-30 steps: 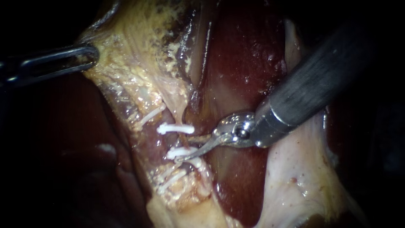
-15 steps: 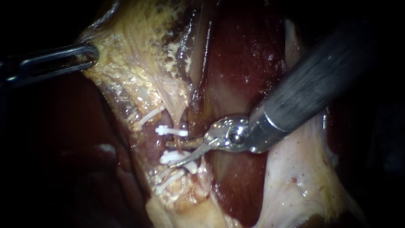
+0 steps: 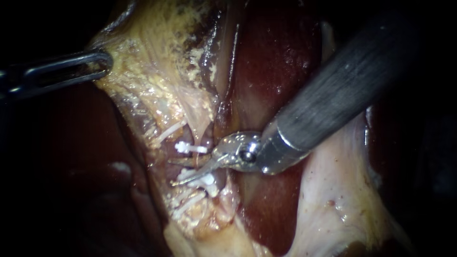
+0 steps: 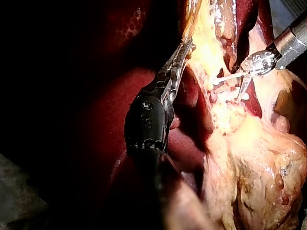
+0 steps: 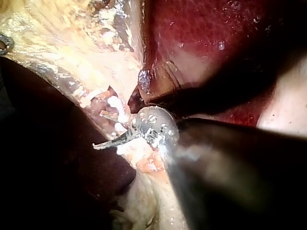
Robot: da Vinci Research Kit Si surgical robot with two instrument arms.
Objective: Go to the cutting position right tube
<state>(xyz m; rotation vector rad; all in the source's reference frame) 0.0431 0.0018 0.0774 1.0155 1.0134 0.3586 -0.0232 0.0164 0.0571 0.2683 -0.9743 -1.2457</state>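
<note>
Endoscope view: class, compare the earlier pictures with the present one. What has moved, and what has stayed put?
The right instrument has slid leftward across the liver; its open jaws now reach in among the white clips. Nothing was taken hold of or let go. The left instrument stays shut on the pale tissue, unmoved.

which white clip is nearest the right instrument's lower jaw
The clip directly beneath the right instrument's open jaws, against the lower jaw. The clip above the jaws and the lowest clip sit clear.
</note>
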